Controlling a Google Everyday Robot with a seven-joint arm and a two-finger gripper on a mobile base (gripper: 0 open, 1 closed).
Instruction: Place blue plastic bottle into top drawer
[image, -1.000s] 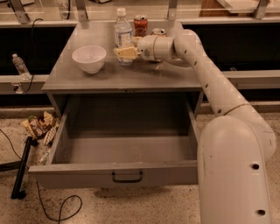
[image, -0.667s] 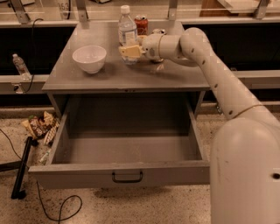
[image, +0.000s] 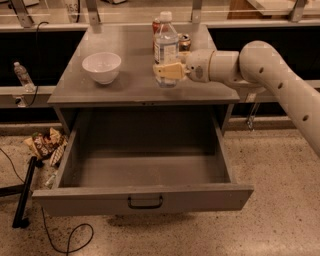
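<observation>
The blue plastic bottle (image: 166, 42), clear with a white cap and a pale label, stands upright over the right middle of the grey cabinet top (image: 125, 85). My gripper (image: 167, 71) reaches in from the right and is shut on the bottle's lower part, its cream fingers (image: 172, 71) across the front of it. I cannot tell whether the bottle's base touches the top. The top drawer (image: 100, 199) is pulled fully open below, nothing inside, with its dark handle (image: 145, 202) at the centre front.
A white bowl (image: 101, 66) sits on the left of the cabinet top. A red can (image: 156, 24) and a second can (image: 185, 42) stand behind the bottle. A small clear bottle (image: 22, 75) stands on the left ledge. Snack bags (image: 45, 145), a black pole (image: 24, 192) and a cable lie on the floor at left.
The gripper has closed on the bottle and carried it right and toward the front edge, from beside the cans to in front of them. The bowl and drawer have not moved.
</observation>
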